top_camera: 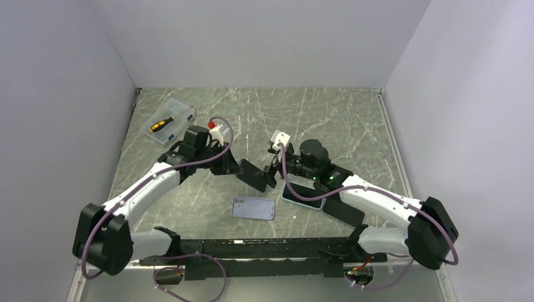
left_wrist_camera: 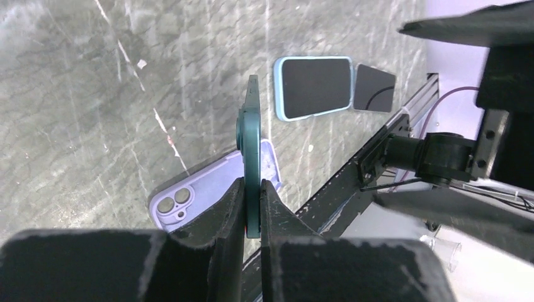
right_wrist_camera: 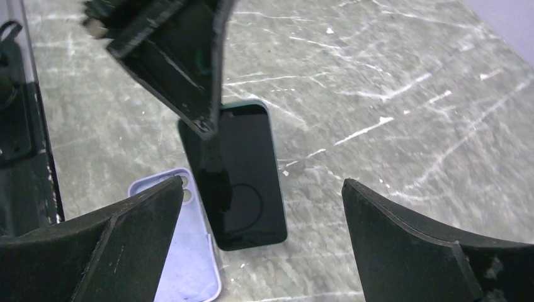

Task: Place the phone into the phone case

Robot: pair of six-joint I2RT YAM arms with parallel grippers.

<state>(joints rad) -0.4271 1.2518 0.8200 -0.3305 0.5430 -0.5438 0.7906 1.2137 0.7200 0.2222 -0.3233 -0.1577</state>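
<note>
Plain pale walls box the grey-green marbled tabletop at its far, left and right edges; a black rail lines the near edge.

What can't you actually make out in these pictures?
- Lilac case: left wrist view, its middle is hidden behind the dark phone and the fingers clamping it.
- Blue-edged phone: top view, its far end is covered by the right arm.
- Clear box: top view, contents too small to tell beyond an orange-handled tool.
- Dark slab: left wrist view, unclear whether it is a phone or a case.
</note>
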